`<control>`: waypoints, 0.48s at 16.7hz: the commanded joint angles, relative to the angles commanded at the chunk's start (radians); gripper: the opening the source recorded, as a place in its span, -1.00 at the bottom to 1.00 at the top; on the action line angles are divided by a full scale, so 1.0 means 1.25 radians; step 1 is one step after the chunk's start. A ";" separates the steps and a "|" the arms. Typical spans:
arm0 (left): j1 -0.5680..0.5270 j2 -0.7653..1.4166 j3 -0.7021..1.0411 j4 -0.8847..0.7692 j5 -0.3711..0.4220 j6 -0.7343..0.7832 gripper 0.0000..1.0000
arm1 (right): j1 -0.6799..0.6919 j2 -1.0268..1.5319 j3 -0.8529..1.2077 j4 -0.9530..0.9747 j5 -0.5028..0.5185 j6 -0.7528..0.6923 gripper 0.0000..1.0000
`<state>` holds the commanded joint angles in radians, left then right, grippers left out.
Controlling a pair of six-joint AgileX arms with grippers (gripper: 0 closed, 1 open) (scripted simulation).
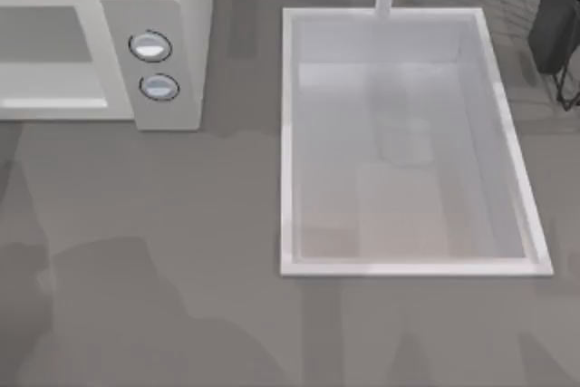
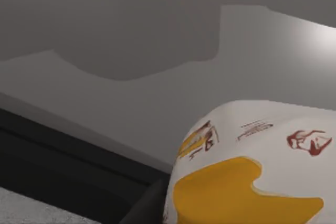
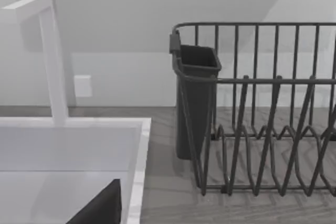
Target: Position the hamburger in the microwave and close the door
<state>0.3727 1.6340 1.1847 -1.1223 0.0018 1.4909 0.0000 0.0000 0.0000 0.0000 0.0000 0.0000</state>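
From above: microwave [image 1: 100, 43] at bench [image 1: 181, 251] top left, cavity apparently empty.

Left wrist: wrapped hamburger [image 2: 252, 166] close beneath camera, placing and door-closing seemingly undone; jaws unreadable.

Right wrist: sink [image 3: 73, 150], dish rack [image 3: 262, 108]; jaws unreadable.

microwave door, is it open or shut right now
Open, it seems: no door lies across the microwave front beside the knobs.

Grey table [image 1: 181, 251], microwave [image 1: 172, 6], sink [image 1: 288, 133], rack [image 3: 262, 108]
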 joint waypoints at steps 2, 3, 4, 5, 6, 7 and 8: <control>0.001 0.012 0.003 0.024 0.012 -0.025 -1.00 | 0.000 0.000 0.000 0.000 0.000 0.000 1.00; 0.001 0.024 0.005 0.049 0.023 -0.049 -1.00 | 0.000 0.000 0.000 0.000 0.000 0.000 1.00; 0.001 0.039 0.007 0.083 0.036 -0.082 -1.00 | 0.000 0.000 0.000 0.000 0.000 0.000 1.00; 0.000 0.058 0.009 0.125 0.050 -0.119 -1.00 | 0.000 0.000 0.000 0.000 0.000 0.000 1.00; -0.003 0.078 0.010 0.176 0.065 -0.161 -1.00 | 0.000 0.000 0.000 0.000 0.000 0.000 1.00; -0.006 0.099 0.008 0.236 0.079 -0.205 -1.00 | 0.000 0.000 0.000 0.000 0.000 0.000 1.00; -0.010 0.121 0.004 0.304 0.091 -0.251 -1.00 | 0.000 0.000 0.000 0.000 0.000 0.000 1.00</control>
<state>0.3602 1.7858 1.1901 -0.7428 0.1156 1.1768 0.0000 0.0000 0.0000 0.0000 0.0000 0.0000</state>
